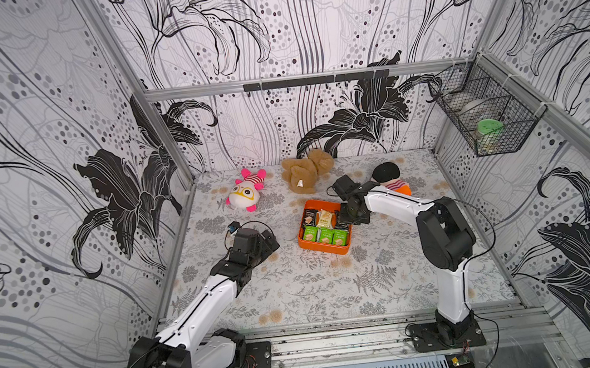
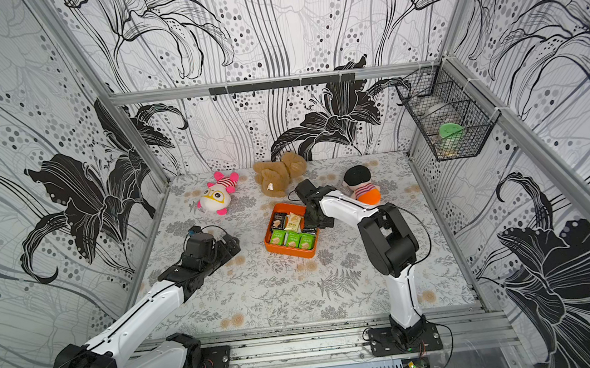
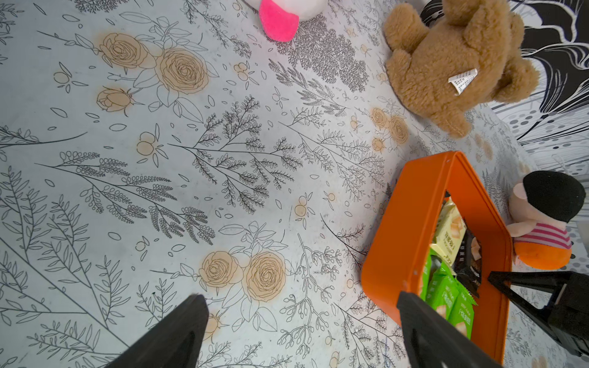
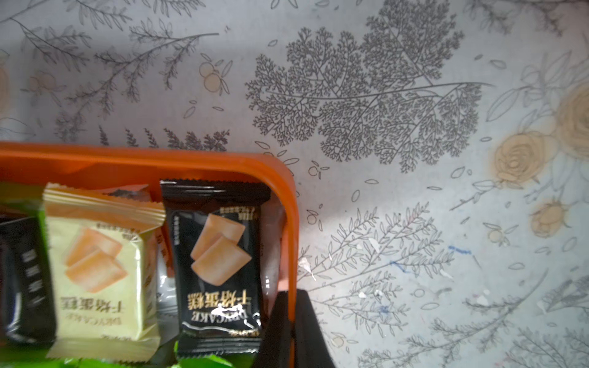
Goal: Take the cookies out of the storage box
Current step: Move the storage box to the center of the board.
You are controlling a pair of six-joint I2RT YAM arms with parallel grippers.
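While left gripper (image 3: 299,298) hangs wide open beside shallow square bright-orange plastic storage box (image 1: 324,249), right gripper (image 4: 291,294) is clamped on its wall; green, black, cream wrapped cookies (image 1: 325,234) lie inside.

Stretches the left arm (image 1: 205,306) from lower left toward mid-frame in a top view, with the left gripper (image 3: 299,296) spread wide, holding nothing. Bends the right arm (image 1: 444,236) over from lower right, elbow high, pinching the right gripper (image 4: 291,296) fingers (image 4: 310,331) together on the storage box (image 4: 159,156) wall.
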